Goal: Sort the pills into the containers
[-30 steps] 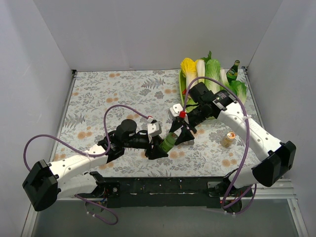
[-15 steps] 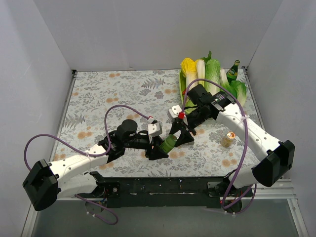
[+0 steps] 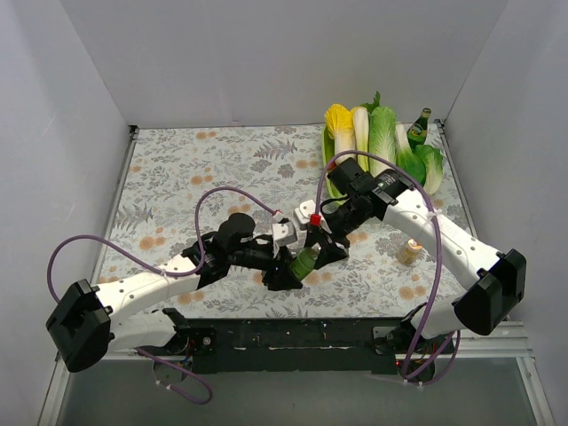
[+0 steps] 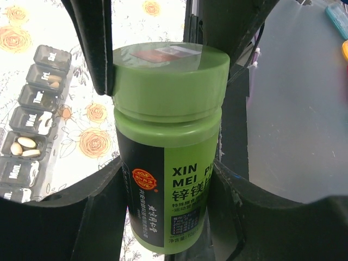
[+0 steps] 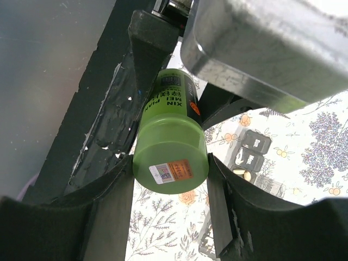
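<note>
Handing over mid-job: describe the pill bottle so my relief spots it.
On the floral table, look front-centre. The green plastic bottle is clamped there, tilted, left gripper on its body, right gripper on its lid. Unlike the small amber jar to its right, it is lime green with a black label.

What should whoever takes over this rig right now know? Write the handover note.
Left gripper: jaws shut on the body of the green bottle, held tilted.
Right gripper: jaws shut on the lid, which is not yet off.
Containers: lying on the table beside the bottle. A few compartments hold pale pills.
Done: bottle held by both arms.
Left: probably get the lid off, then sort the pills into the compartments.
</note>
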Controlling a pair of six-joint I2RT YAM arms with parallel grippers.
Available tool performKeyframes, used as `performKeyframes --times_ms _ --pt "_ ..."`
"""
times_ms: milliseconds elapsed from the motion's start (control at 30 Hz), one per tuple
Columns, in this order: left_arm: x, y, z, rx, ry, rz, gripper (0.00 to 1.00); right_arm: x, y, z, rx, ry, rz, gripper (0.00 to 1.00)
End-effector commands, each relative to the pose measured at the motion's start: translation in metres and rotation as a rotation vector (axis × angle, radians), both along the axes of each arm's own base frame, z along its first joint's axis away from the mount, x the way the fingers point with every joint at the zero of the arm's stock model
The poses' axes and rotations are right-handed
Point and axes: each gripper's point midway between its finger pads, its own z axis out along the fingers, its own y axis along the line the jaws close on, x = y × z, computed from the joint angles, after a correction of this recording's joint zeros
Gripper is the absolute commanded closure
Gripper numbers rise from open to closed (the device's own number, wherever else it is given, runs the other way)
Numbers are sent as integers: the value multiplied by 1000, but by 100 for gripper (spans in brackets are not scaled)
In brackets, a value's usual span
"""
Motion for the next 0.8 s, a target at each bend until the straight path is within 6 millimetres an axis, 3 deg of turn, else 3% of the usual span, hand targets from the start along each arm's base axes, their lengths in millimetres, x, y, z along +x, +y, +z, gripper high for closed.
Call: performKeyframes --times_ms 0,200,333,467,600,767 --pt "21 -17 68 -183 -145 39 100 -11 7 -11 -31 71 -12 75" --pt "32 -11 79 -225 -222 120 100 -25 12 -13 -33 245 -74 75" --pt "52 -7 80 -196 -298 206 100 -31 16 -21 -64 386 -150 76" --pt "72 -2 77 -154 -360 302 100 -18 22 -34 -147 556 -374 78" --pt "86 3 74 -136 -385 383 100 11 23 -49 -220 726 -647 81" --pt "91 7 65 -123 -367 429 100 19 23 -56 -239 830 -733 72"
